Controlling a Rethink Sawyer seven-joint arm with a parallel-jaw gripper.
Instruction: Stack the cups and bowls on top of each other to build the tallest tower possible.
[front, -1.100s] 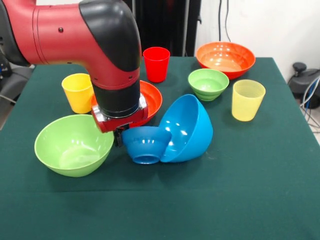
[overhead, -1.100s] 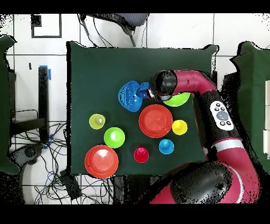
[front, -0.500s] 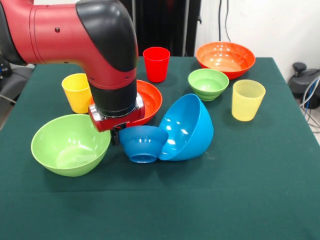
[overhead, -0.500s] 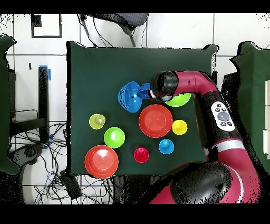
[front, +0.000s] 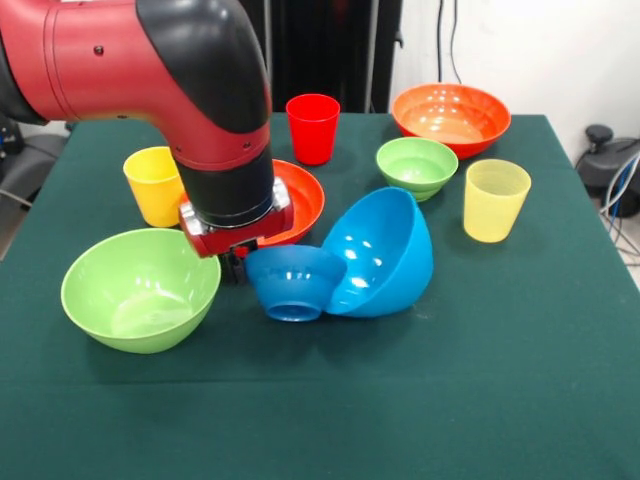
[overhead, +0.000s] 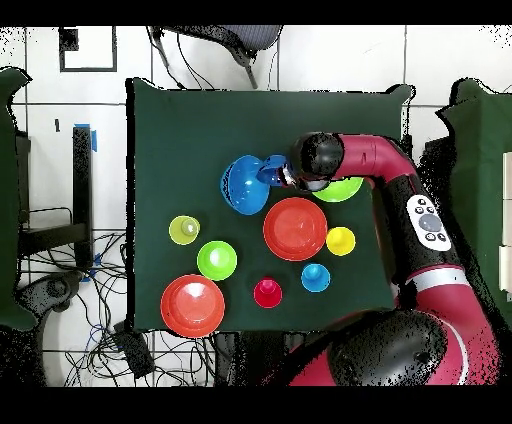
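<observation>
My gripper (front: 238, 266) hangs low under the red and black arm, shut on the left rim of the small dark blue bowl (front: 295, 283), which is tilted. The big blue bowl (front: 385, 255) lies tipped on its side against that small bowl. To the gripper's left stands the big green bowl (front: 140, 290). An orange-red bowl (front: 303, 198) sits behind the arm, another orange-red bowl (front: 452, 118) at the back right. The small green bowl (front: 416, 167), red cup (front: 312, 128), yellow cup (front: 155, 185) and ribbed pale yellow cup (front: 495, 200) stand apart. The light blue cup (overhead: 315, 277) shows only from overhead.
The dark green table (front: 480, 400) has open cloth along its front edge in the front view. A black chair (overhead: 215, 40) and cables (overhead: 90, 300) lie on the floor beyond the table's edges in the overhead view.
The gripper and the small dark blue bowl have shifted slightly toward the big blue bowl, nudging it rightward in the front view. The other cups and bowls have not moved.
</observation>
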